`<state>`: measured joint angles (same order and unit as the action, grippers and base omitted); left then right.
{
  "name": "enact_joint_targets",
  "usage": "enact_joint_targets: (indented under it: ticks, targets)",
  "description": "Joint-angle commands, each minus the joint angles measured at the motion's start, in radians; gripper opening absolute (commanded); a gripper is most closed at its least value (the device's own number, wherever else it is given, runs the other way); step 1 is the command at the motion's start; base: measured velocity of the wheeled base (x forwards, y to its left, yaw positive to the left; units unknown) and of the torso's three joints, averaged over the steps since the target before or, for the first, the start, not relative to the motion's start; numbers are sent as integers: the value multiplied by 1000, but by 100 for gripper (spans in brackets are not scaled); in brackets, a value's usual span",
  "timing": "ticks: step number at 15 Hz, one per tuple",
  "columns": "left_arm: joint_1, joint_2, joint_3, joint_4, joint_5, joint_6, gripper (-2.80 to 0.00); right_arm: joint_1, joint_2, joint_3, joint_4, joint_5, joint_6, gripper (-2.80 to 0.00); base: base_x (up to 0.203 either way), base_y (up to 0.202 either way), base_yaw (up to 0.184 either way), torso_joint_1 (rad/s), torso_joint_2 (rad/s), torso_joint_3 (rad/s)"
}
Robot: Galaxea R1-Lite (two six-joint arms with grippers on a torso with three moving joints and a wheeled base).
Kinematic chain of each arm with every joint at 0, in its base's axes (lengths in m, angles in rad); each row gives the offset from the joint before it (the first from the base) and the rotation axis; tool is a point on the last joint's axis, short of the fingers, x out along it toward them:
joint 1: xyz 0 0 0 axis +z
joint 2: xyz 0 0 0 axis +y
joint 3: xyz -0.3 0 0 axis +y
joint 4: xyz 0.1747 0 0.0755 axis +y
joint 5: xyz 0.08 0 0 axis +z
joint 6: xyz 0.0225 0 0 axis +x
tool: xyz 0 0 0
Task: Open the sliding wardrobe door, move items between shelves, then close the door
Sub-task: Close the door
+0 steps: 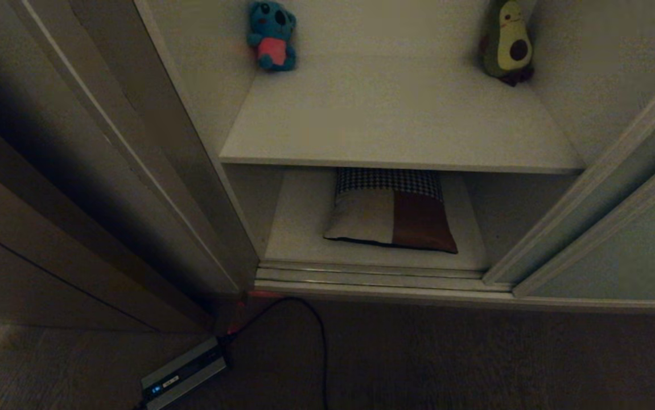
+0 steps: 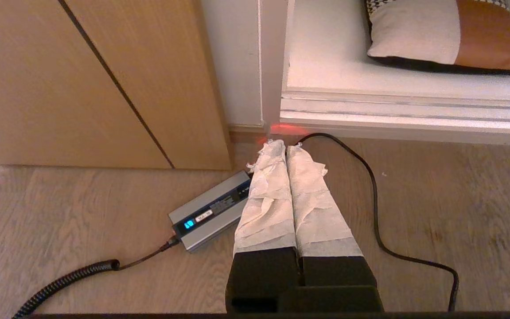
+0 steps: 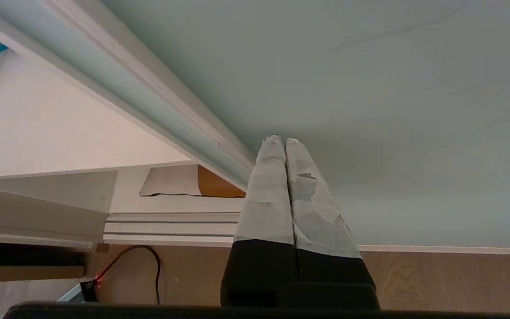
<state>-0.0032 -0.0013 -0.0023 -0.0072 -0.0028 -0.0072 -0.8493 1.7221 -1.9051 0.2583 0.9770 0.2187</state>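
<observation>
The sliding wardrobe door (image 1: 617, 239) stands pushed to the right, so the shelves show. A teal koala plush (image 1: 272, 35) and a green avocado plush (image 1: 507, 41) lean at the back corners of the upper shelf (image 1: 395, 125). The cushion (image 1: 391, 219) lies flat on the lower shelf (image 1: 299, 228). My right gripper (image 3: 280, 139) is shut and empty, its tips close before the pale grey-green door panel (image 3: 392, 88), right of the door's frame edge. Well above the floor, my left gripper (image 2: 286, 144) is shut on nothing, pointing at the wardrobe's left corner. Neither arm shows in the head view.
A silver power brick (image 2: 210, 212) with a lit blue display lies on the wooden floor below the left gripper. Its black cable (image 2: 374, 199) curves toward the ribbed floor track (image 1: 373, 273). Brown wooden panelling (image 2: 82, 79) stands left of the wardrobe.
</observation>
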Motion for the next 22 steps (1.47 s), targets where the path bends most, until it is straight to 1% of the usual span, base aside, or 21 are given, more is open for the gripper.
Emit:
enact_joint_targets:
  ticks: [1,4,7,10,13,18,22]
  targets:
    - [0,0,0,0,0,0,-280,13,-14,4,1,8,1,-280,0,0,0,0,0,0]
    - [0,0,1,0,0,0,-280,30,-60,55,3,13,0,-280,0,0,0,0,0,0]
    - [0,0,1,0,0,0,-280,75,-130,117,2,14,1,-280,0,0,0,0,0,0]
    - [0,0,1,0,0,0,-280,123,-164,151,4,14,1,-280,0,0,0,0,0,0]
    - [0,0,-1,0,0,0,-280,207,-217,200,2,14,-1,-280,0,0,0,0,0,0]
    - [0,0,0,0,0,0,-280,391,-349,297,1,9,-1,-280,0,0,0,0,0,0]
    - [0,0,0,0,0,0,-280,500,-530,432,5,8,-4,-280,0,0,0,0,0,0]
